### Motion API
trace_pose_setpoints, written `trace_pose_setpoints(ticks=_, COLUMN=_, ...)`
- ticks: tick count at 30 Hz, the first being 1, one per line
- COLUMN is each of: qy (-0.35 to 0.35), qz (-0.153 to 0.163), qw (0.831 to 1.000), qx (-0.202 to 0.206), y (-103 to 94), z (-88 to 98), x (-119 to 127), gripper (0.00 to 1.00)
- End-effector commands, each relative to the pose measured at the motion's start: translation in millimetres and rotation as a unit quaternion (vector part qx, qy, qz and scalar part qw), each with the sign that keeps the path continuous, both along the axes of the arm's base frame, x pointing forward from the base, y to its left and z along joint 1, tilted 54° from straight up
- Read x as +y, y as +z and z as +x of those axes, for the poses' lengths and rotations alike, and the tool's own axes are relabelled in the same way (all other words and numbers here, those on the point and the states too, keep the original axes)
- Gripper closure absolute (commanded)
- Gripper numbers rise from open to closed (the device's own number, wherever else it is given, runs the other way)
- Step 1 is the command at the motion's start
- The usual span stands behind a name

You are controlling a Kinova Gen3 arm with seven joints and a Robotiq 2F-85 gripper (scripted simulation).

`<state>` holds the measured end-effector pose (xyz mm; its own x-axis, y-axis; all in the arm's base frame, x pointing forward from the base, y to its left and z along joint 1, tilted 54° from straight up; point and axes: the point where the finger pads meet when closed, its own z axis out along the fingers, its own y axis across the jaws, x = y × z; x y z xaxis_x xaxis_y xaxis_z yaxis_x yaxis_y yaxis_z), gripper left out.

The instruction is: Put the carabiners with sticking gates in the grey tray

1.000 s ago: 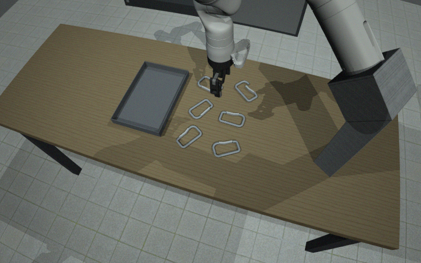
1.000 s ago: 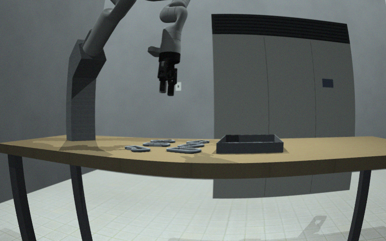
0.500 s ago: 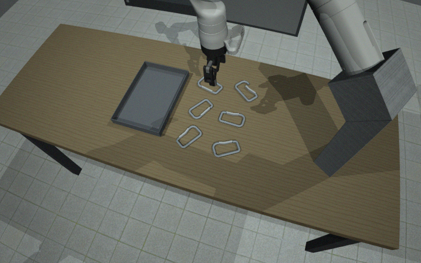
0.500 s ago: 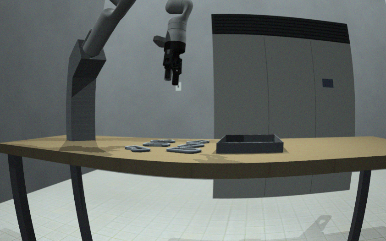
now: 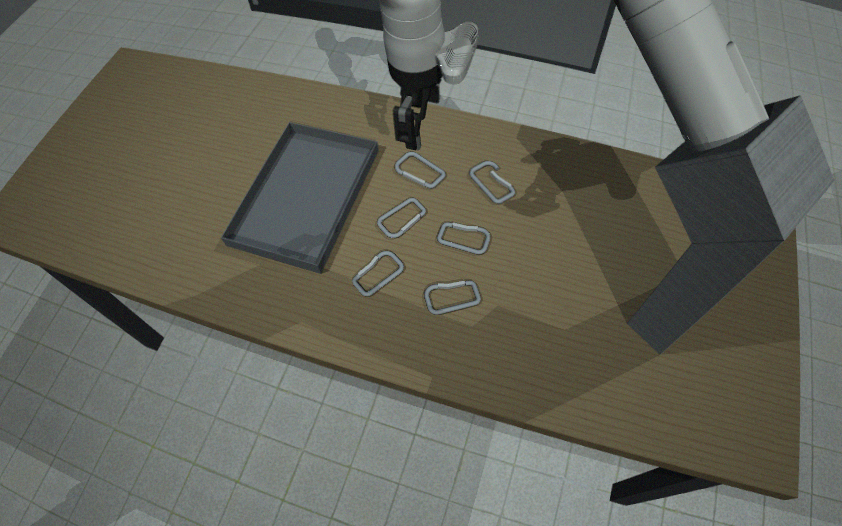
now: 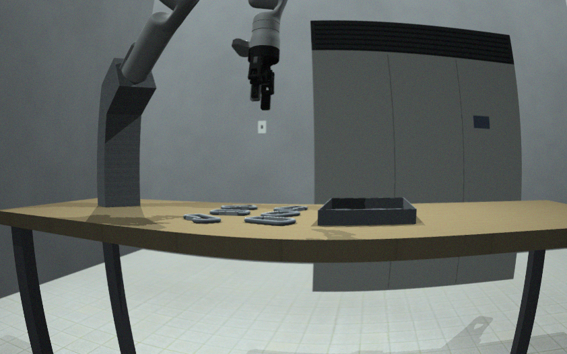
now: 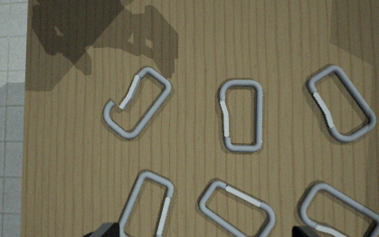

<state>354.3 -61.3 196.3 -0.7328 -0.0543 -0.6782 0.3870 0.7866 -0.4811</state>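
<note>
Beneath the open tool (image 6: 260, 105) lie several carabiners (image 6: 270, 220) (image 7: 242, 148).

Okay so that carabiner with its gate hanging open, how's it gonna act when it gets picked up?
The open carabiner would probably stay stiff, since its frame looks like thick metal bar. It might slip or twist, being smooth and rounded. Lying flat, it seems more likely to slide than roll if pushed.

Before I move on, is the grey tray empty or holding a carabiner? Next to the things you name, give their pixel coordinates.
Empty: the top view shows the tray's (image 5: 273, 256) (image 6: 366, 217) bare floor, with all six carabiners outside it.
</note>
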Motion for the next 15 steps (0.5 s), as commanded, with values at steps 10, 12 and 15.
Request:
trace_pose_setpoints(ticks=10, qy=0.002, qz=0.003, qw=1.0, qx=0.001, y=35.2, z=-5.8, x=40, gripper=0.0)
trace_pose_setpoints(ticks=12, qy=0.002, qz=0.003, qw=1.0, qx=0.001, y=35.2, z=-5.8, x=40, gripper=0.0)
trace_pose_setpoints(ticks=15, qy=0.002, qz=0.003, qw=1.0, qx=0.001, y=35.2, z=-5.8, x=40, gripper=0.0)
